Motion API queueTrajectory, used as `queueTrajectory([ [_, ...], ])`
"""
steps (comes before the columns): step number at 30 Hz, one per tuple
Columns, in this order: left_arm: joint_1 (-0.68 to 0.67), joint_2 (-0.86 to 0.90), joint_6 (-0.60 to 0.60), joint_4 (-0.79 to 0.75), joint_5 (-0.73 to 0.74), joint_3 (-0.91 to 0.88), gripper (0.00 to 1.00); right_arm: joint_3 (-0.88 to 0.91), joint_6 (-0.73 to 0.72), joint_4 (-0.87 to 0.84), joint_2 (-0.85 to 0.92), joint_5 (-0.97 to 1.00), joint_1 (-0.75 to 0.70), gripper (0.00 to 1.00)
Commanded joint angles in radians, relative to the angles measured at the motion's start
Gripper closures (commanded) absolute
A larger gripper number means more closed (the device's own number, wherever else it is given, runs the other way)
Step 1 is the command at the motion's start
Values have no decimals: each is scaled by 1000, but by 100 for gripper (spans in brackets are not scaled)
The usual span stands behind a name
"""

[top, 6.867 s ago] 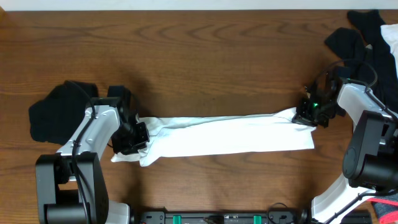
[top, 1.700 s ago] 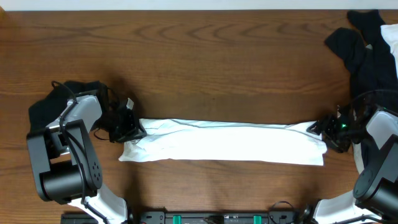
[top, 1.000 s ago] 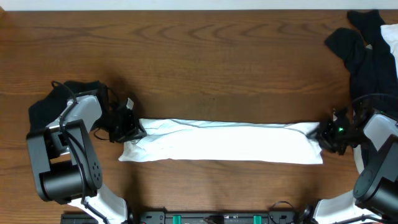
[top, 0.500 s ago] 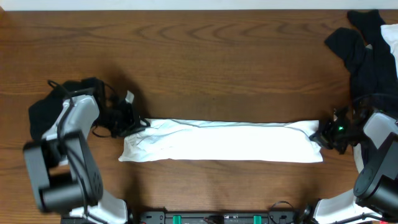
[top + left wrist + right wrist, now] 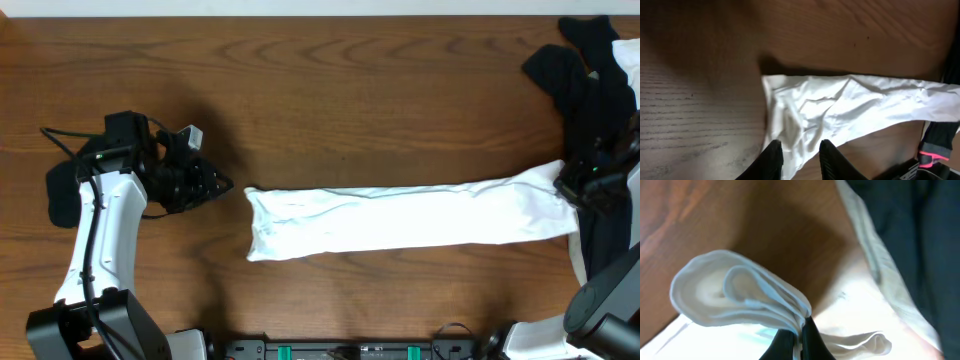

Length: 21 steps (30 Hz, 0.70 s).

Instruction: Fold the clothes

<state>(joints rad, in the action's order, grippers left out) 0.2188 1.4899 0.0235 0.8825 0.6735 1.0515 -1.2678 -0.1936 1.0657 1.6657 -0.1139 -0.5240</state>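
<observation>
The white shirt point(image 5: 400, 215) lay on the desk point(image 5: 350, 100) as one long, narrow band across the lower middle of the overhead frame. Its long axis ran left to right, with the right end tipped slightly upward. That right end sat at the right edge of the frame, where my right fingers point(image 5: 812, 342) were pressed together on it. The right wrist view showed several white layers gathered into a rolled loop and pinched between them. The left end of the band was loose and a little rumpled, flat on the wood. My left fingers point(image 5: 772, 160) were at mid-left in the overhead frame, just left of that loose end and apart from it, pointing toward it. In the left wrist view they stood partly spread with nothing between them, and the cloth lay ahead of them. I judged the left arm the nearer one for that free end, with a short reach to the right along the band's axis. A dark pile point(image 5: 590, 70) filled the upper right corner, and a dark garment point(image 5: 60, 195) lay at the left edge beneath the left arm.
</observation>
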Motion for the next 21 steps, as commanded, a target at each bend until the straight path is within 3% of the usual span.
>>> queueTrajectory([
  [1,-2,-2,9,3,-13,8,72,-61,11,51,-11,49,11,99],
  [9,-2,-2,10,34,-13,4,72,-76,-2,137,-11,0,201,99],
  [21,-2,-1,10,45,-13,0,71,-75,-223,60,-11,-25,614,99],
])
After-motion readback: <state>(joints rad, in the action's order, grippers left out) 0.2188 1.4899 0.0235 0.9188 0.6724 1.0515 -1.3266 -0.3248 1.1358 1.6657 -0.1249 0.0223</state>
